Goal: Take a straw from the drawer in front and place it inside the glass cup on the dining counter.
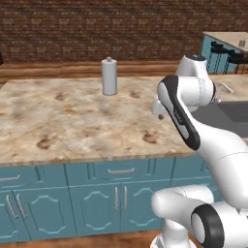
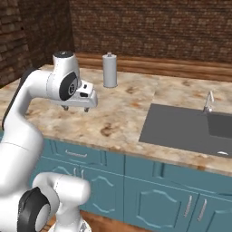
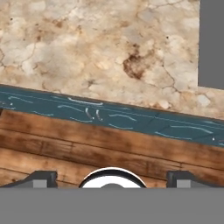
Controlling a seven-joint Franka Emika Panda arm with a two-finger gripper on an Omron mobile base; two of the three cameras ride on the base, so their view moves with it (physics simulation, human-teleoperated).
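While the drawer [image 1: 120, 171] sits shut in the row of teal fronts just under the stone lip, its silver bar handle [image 1: 121, 170] untouched, the white arm holds its gripper [image 2: 76, 108] above the near part of the sink-side desk [image 1: 72, 121] with the fingers [image 3: 41, 178] spread wide and nothing between them. Judged from this pose, the step in hand is reaching the handle, and doing it well looks to mean bringing the hand down past the desk edge, turning it to face the cabinet front, and setting the fingers squarely across the bar before pulling straight out; a skewed grip would likely slip off so slim a bar. The straw is presumably inside the closed drawer and cannot be seen. In the hand view the wooden floor [image 3: 65, 144] lies nearest, then the foreshortened teal fronts [image 3: 131, 120], then the blotched stone top. The overhanging stone edge is the main thing in the way of a straight descent, and the arm's own elbow [image 1: 181, 116] crowds the space before the cabinets. Farther along the desk to the right lies the grey sink [image 2: 190, 129] with its faucet [image 2: 208, 102]. Beyond the hand, a tall grey-white cylinder with a knob top [image 1: 109, 76] stands alone toward the back, well clear of the drawer. Farthest off, at the upper right of the left base view, a second beige counter [image 1: 227, 39] with black stools [image 1: 225, 51] beneath appears to be the dining counter; whether the glass cup stands on it cannot be made out.
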